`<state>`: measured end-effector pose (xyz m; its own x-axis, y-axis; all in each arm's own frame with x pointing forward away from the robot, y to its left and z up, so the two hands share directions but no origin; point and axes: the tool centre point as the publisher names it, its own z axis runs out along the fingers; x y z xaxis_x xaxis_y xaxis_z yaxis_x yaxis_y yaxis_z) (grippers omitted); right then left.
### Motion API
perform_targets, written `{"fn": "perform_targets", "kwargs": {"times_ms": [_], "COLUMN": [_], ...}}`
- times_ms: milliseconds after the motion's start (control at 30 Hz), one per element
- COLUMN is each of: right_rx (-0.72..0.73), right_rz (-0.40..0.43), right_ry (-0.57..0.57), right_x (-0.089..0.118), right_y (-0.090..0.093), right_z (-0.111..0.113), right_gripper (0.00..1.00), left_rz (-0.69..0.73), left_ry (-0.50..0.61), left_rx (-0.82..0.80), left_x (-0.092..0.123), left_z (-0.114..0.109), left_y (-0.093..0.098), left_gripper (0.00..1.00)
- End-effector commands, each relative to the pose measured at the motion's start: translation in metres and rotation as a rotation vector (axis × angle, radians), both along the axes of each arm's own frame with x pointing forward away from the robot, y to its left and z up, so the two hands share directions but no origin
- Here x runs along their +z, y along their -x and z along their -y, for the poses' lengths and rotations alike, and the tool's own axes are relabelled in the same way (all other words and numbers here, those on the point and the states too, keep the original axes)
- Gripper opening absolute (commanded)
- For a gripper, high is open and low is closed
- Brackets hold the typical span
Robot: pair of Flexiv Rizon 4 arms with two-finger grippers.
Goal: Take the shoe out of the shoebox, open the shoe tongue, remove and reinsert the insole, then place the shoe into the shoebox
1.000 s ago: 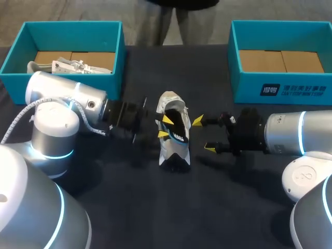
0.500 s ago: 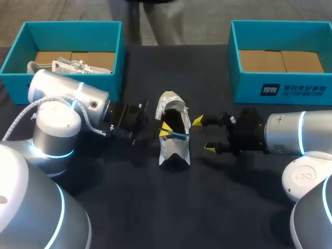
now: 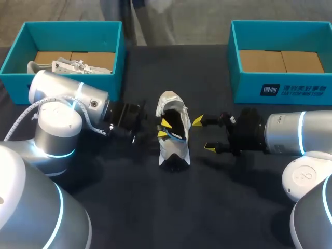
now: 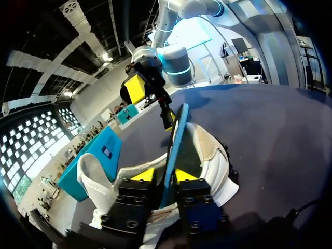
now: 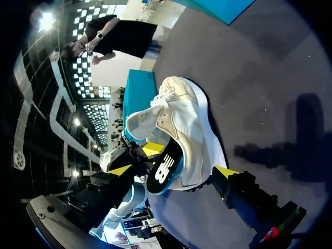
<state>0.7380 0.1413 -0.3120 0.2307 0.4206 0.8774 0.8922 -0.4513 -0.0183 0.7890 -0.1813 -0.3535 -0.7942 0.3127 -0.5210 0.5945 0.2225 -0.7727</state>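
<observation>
Setting: we are two robot arms at a dark table (image 3: 129, 207), seen from above and from each wrist.
Shoe: a white shoe (image 3: 174, 136) sits on the table at mid-table, between our two arms. It is outside both boxes.
Insole: a dark insole (image 4: 175, 140) with a blue edge stands on edge in the shoe's opening, and part of it sticks out above the shoe.
Left arm: our left arm (image 3: 67, 96) comes in from the left, and its jaws are at the shoe's opening.
Left jaws: they are slightly open around the insole. In the left wrist view one yellow fingertip (image 4: 141, 175) is on each flat side of it, with a gap between them.
Right arm: our right arm (image 3: 290, 132) comes in from the right and stops just beside the shoe.
Right jaws: they stand wide apart and hold nothing. The nearer yellow fingertip (image 3: 197, 121) is close to the shoe's side, and we cannot tell whether it touches.
Left box: a teal shoebox (image 3: 118, 57) at the far left corner has a white item (image 3: 70, 66) lying inside.
Right box: a second teal box (image 3: 234, 62) at the far right has a brown cardboard floor.
</observation>
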Motion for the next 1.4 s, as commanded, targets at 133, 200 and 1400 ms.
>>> {"fn": "perform_targets", "kwargs": {"times_ms": [133,200,1400], "right_rx": [-0.003,-0.003,-0.003], "right_rz": [-0.001,-0.001,-0.001], "right_ry": [0.005,0.005,0.005], "right_x": [0.001,0.001,0.001], "right_y": [0.000,0.000,0.000], "right_z": [-0.001,-0.001,-0.001], "right_gripper": [1.00,1.00,1.00], "left_rz": [0.020,0.025,0.051], "left_ry": [0.021,0.021,-0.029], "left_rx": [-0.023,-0.039,-0.058], "left_x": [0.012,0.014,0.004], "left_z": [0.003,0.006,0.005], "left_y": [0.012,0.014,0.005], "left_gripper": [0.30,0.31,0.31]}}
